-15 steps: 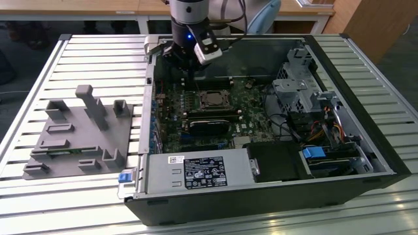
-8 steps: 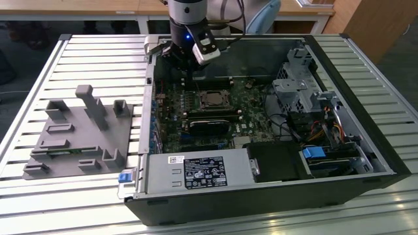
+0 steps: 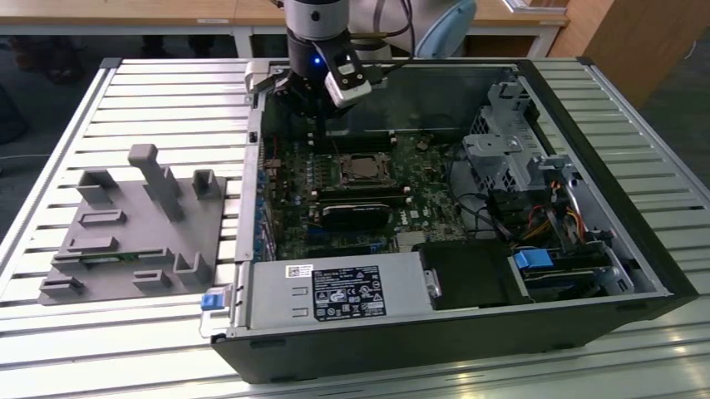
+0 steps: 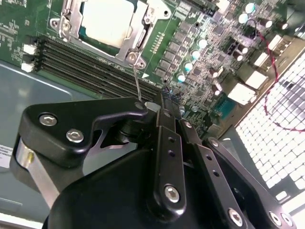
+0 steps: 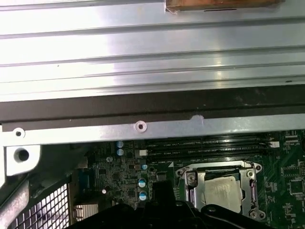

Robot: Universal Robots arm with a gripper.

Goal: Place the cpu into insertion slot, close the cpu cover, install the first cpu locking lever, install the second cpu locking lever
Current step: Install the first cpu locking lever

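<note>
Shut and empty, the gripper (image 4: 159,102) was poised just beside the cover (image 4: 141,28), a thin lever (image 4: 136,82) running lengthwise from that corner toward it; the cpu (image 4: 107,21) was seated beneath the cover.

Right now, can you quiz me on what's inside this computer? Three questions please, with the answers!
1. True or false: the cpu lies inside the computer case.
2. The cpu cover is: A) down around the cpu, B) standing straight up, C) out on the table.
3. Fill in: in the exterior view, the grey holder lies on the case's ___ side.
Key: 1 true; 2 A; 3 the exterior view's left.
</note>
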